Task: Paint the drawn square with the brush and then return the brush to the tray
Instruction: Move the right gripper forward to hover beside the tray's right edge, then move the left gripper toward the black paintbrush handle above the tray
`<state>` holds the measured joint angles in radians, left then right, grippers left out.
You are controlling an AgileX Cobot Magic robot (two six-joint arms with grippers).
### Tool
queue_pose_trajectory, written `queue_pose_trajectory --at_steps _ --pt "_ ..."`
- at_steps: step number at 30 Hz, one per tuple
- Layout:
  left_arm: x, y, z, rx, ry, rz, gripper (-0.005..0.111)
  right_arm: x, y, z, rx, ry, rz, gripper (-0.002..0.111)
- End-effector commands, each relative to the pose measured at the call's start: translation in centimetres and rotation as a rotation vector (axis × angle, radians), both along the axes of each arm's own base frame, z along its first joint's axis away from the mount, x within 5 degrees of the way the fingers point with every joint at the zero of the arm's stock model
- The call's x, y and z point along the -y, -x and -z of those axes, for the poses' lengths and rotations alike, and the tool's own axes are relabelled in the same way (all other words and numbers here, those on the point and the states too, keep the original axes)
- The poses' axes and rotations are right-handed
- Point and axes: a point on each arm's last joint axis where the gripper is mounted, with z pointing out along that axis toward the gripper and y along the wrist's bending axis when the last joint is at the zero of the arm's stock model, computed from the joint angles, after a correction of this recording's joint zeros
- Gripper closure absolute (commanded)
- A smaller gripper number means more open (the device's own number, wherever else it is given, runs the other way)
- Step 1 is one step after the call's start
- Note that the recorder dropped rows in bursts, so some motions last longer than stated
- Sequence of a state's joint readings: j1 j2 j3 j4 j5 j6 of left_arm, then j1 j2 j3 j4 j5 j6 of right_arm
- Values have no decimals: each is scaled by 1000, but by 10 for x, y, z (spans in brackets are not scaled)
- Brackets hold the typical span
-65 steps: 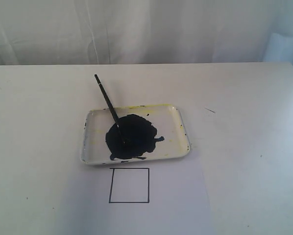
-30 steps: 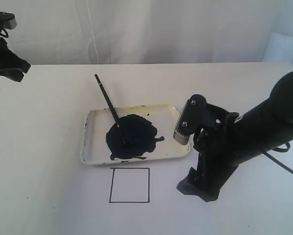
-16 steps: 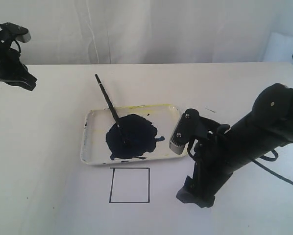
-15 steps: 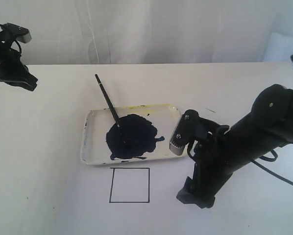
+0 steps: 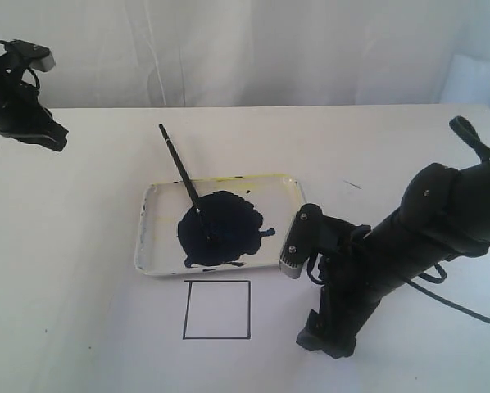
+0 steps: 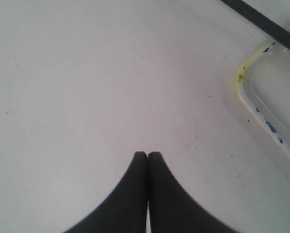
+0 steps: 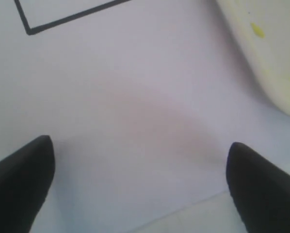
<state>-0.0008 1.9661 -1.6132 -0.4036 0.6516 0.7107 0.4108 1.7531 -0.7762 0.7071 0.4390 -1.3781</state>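
Brush (image 5: 183, 182) rests slanted in the tray (image 5: 292, 214). Its dark tip is sunk in the blue-black paint blob (image 5: 224, 233), and its handle runs back over the tray's far left rim, the end pointing toward the far left of the table (image 5: 81, 246). The drawn square (image 5: 217, 309) lies just in front of the tray, its inside white. The right gripper (image 5: 323, 344) hangs low just right of the square, jaws wide apart over bare paper (image 7: 135, 87). The left gripper (image 5: 55, 137) is at the far left, well apart from the tray, jaws pressed together on nothing. Since half a second ago the right arm has edged lower and nearer the square; brush, tray and square have not moved.
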Motion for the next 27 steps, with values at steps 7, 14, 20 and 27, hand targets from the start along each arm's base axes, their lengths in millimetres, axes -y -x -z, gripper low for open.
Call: queue_pose_trajectory --at_steps 7,14,20,27 --pt "4 -2 -3 22 33 1 107 -1 -1 14 -39 15 -6 19" --pt "24 -2 -6 80 27 116 83 -1 -1 16 -45 18 -6 19" --pt "48 1 -3 92 -4 199 58 -1 -2 16 -42 18 -4 19" --pt "59 -18 -8 82 -104 330 58 -1 -2 16 -42 18 -4 19"
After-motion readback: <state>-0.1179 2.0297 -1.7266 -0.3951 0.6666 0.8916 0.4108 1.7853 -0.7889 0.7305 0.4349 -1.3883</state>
